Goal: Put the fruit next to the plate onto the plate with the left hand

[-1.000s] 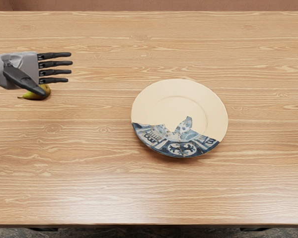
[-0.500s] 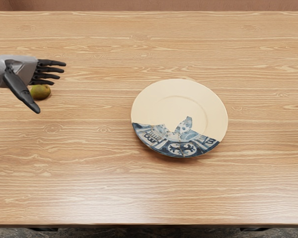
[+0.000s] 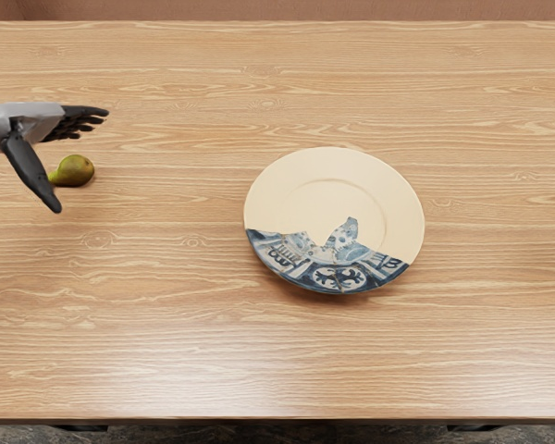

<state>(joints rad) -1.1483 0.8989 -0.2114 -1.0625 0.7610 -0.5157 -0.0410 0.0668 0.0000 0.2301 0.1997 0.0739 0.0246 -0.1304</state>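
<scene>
Black fingers (image 3: 81, 115) spread, seemingly clear of pear (image 3: 72, 170).

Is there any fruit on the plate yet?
Empty. Nothing lies on the plate; the pear sits on the table far to its left, by the open left hand, which holds nothing.

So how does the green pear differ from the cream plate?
The yellow-green pear is small and rounded; the cream plate with a blue-patterned edge is broad and flat. The pear sits at far left beside the left robot hand; the plate sits right of centre. Both rest on the wooden table.
</scene>
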